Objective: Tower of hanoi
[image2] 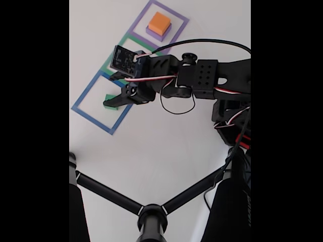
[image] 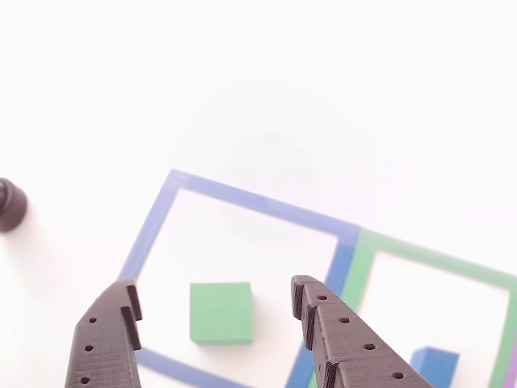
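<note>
I see gripper (image: 214, 311) jaws spread, grasping nothing, straddling green block (image: 220, 312) near front edge of blue outline (image: 242, 202). Right of it, blue cube (image: 435, 365) inside green outline (image: 420, 255). Fixed view: orange block (image2: 159, 22) stacked on purple block (image2: 154, 33), far end.

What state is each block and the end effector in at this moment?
End effector: open, fingers either side of the green block.
Green block: flat on the table inside the blue square outline, not gripped.
Blue cube: resting inside the green square outline.
Orange block: stacked on the purple block.
</note>
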Robot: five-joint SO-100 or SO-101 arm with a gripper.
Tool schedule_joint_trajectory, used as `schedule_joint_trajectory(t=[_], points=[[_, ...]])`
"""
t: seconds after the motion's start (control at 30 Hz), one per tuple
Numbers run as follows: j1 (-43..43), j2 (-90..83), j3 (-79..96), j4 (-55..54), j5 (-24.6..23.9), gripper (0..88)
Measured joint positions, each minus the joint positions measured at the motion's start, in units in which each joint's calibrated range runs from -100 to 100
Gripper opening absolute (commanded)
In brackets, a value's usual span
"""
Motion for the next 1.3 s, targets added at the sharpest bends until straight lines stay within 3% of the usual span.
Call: schedule_joint_trajectory(t=[0.1, 0.3, 0.6, 1.0, 1.17, 1.3], points=[[0.41, -1.94, -10.88, 17.17, 0.0, 2.6], [3.36, -2.11, -34.46, 44.22, 0.0, 0.2], [9.25, -1.94, -56.66, 65.81, 0.0, 0.1], [14.49, -1.86, -61.44, 71.35, 0.0, 3.5], [16.37, -3.46, -51.52, 64.53, 0.0, 15.8], [17.11, -5.66, -38.29, 53.77, 0.0, 20.5]])
